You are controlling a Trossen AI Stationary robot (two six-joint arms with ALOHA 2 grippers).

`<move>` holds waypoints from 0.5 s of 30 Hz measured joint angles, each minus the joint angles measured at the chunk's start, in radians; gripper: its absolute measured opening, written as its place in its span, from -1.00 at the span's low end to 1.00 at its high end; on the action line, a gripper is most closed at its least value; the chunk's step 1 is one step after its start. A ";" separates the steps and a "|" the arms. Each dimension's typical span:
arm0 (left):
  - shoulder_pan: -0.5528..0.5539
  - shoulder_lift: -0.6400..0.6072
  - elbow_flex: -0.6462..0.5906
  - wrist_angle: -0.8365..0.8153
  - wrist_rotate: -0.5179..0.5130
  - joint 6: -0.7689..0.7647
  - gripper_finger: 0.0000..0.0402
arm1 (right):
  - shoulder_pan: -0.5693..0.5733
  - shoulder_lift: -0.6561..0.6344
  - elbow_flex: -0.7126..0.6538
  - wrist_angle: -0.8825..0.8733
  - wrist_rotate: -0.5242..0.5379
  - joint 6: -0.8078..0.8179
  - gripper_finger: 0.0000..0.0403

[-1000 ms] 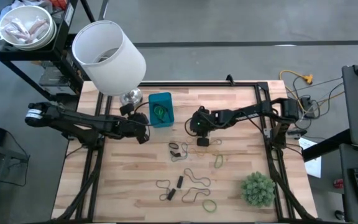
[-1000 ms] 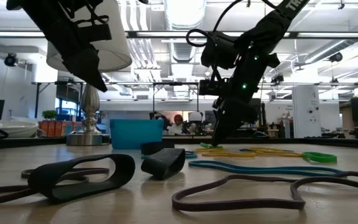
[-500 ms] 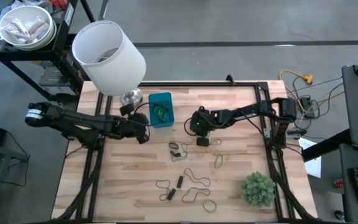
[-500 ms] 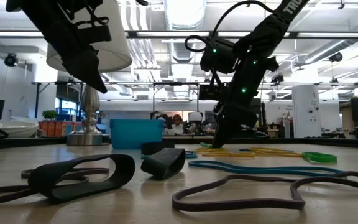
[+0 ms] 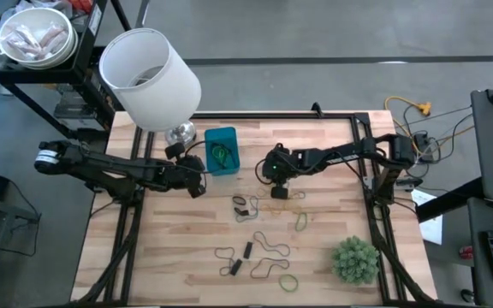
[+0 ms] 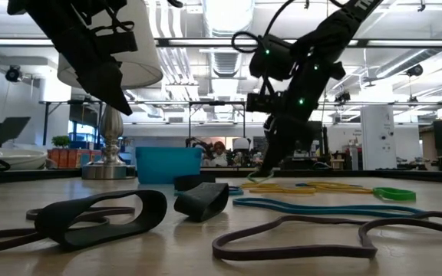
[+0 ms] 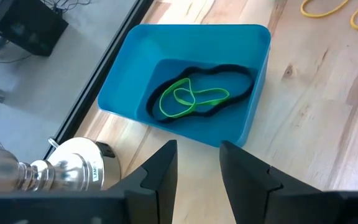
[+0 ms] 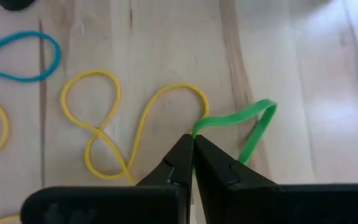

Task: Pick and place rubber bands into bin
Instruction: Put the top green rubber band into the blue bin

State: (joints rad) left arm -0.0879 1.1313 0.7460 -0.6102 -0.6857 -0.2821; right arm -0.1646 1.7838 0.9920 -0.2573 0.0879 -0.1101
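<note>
The blue bin (image 5: 221, 150) stands on the table near the lamp base; in the left wrist view the bin (image 7: 135, 68) holds a black band (image 7: 229, 71) and a green band (image 7: 188, 99). More rubber bands lie flat across the table's middle and near part: yellow (image 8: 104, 124), blue (image 8: 23, 56), dark (image 5: 272, 248), green (image 5: 289, 281). My right gripper (image 5: 276, 177) is right of the bin, shut on a green band (image 8: 253, 130). My left gripper (image 7: 197, 171) is open and waits just left of the bin, above the table. My right gripper pinches the green band by one end of its loop (image 8: 199, 132) between the two fingertips (image 8: 178, 158), coming from above and pointing down. The rest of the loop (image 8: 263, 112) trails away below the fingers toward the table, slack.
A lamp with a big white shade (image 5: 148, 77) and a metal base (image 5: 180, 133) stands at the far left corner beside the bin. A bushy green plant (image 5: 353, 259) sits at the near right corner. Thick dark bands (image 6: 98, 215) lie close to the near edge.
My right gripper has risen a little above the yellow bands, its fingertips drawing the green band up with them. The left arm has kept still.
</note>
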 joint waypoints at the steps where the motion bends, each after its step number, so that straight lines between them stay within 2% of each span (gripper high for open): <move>1: 0.000 0.000 0.000 0.001 0.000 0.000 -0.48 | 0.000 -0.010 0.000 0.005 -0.003 -0.004 -0.96; 7: 0.000 0.000 0.000 0.001 0.000 0.000 -0.48 | 0.001 -0.062 0.008 0.060 -0.007 -0.056 -0.96; 15: 0.001 0.000 0.000 0.001 -0.001 0.000 -0.48 | 0.001 -0.069 0.161 0.081 -0.009 -0.191 -0.96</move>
State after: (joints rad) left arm -0.0872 1.1309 0.7460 -0.6094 -0.6865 -0.2817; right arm -0.1638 1.7151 1.1533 -0.1759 0.0793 -0.3006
